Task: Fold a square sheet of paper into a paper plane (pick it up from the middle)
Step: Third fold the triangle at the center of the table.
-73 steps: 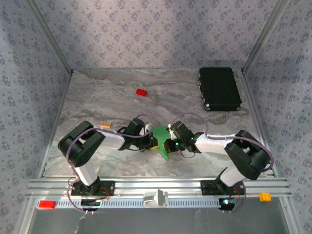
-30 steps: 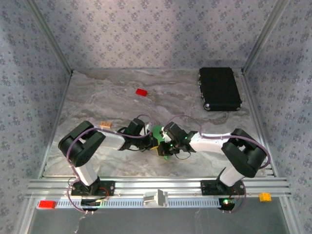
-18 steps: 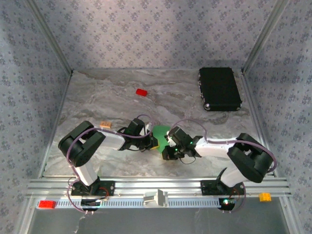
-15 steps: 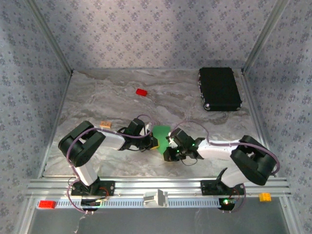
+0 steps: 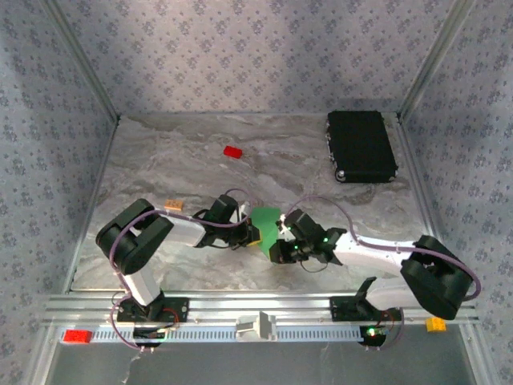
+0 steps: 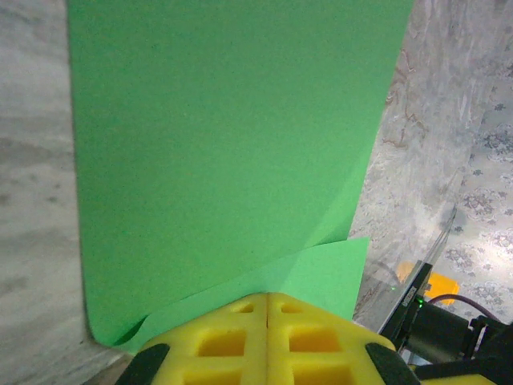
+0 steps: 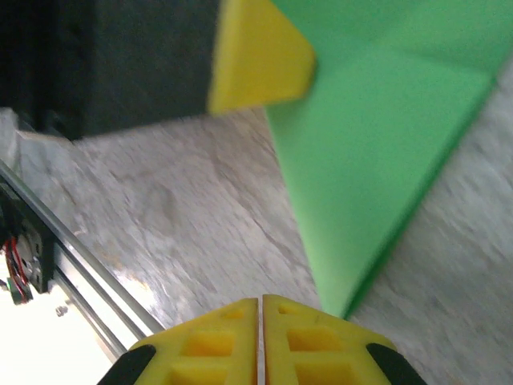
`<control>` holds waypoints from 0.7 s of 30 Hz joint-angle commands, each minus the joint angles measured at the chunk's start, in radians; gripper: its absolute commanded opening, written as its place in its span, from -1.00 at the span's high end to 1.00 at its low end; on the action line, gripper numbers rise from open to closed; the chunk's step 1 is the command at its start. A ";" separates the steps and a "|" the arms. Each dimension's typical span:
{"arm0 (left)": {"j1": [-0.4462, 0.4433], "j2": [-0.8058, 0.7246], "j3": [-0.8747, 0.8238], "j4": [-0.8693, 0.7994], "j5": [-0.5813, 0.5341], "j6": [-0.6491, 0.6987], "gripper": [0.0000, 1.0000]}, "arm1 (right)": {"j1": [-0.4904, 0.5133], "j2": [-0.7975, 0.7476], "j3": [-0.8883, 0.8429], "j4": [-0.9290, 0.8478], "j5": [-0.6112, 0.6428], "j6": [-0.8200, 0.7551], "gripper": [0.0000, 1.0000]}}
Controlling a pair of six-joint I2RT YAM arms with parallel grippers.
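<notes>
Barely begun: square sheet of paper [image 5: 264,224] shows one flap, no dart; left gripper [image 6: 267,298] pressed together and right gripper [image 7: 260,303], at its 5 o'clock, slightly open.

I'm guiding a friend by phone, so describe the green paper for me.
On the marble table, look at the middle near the front edge. The green paper lies there, the only bright green thing, unlike the small red block and black case farther back.

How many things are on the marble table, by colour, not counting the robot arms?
Green: 1, the sheet of paper
Red: 1, the small red block
Black: 1, the black case
Tan: 1, the small tan block
Total: 4
</notes>
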State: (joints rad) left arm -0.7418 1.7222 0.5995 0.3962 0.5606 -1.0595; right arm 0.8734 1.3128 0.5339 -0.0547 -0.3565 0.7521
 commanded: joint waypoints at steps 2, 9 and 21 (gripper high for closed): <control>-0.003 0.020 -0.012 -0.058 -0.048 0.014 1.00 | 0.003 0.124 0.103 0.005 -0.009 -0.010 0.77; -0.003 0.025 -0.012 -0.062 -0.051 0.016 1.00 | 0.003 0.177 0.004 0.071 -0.043 0.014 0.77; -0.002 0.025 -0.014 -0.052 -0.055 0.010 1.00 | 0.001 -0.097 -0.141 0.021 -0.070 0.065 0.76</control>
State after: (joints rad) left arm -0.7425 1.7226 0.5995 0.3965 0.5575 -1.0595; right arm 0.8761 1.2774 0.3752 0.0452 -0.4141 0.8009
